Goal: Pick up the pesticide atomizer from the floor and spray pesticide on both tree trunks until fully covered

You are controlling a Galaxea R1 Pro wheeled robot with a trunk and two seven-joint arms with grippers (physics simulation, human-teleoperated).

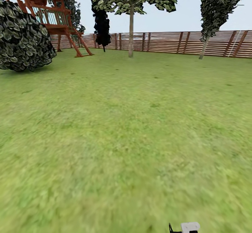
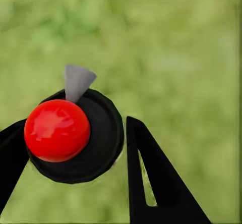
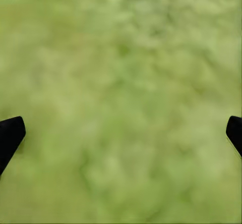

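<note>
- In the left wrist view, the pesticide atomizer is seen from above between the two black fingers of the left gripper; one finger is pressed against its dark round body on one side, the other finger stands just beside it on the other, so the gripper is closed around it.
- The atomizer is made up of a glossy red ball-shaped cap, set on a flat matt black disc, with a small grey wedge-shaped nozzle sticking out past the rim.
- The finger at the nozzle-free side is a pointed black triangle with a narrow slot cut through it.
- Below the atomizer, only blurred green grass is shown, soft and without distinct blades.
- In the right wrist view, the right gripper is spread wide, its black fingertips at the opposite edges, with nothing held and grass between them.
- In the head view, a wide lawn is shown, ringed by a brown horizontal-slat fence.
- Two trees are seen by the fence: one straight pale trunk at the middle, a thinner leaning trunk further right, both with flaky green crowns.
- A dark rounded bush and a reddish wooden play tower stand at the left, with a narrow black cypress beside them.
- A small white and black part is seen at the lower edge; what it is cannot be told.
</note>
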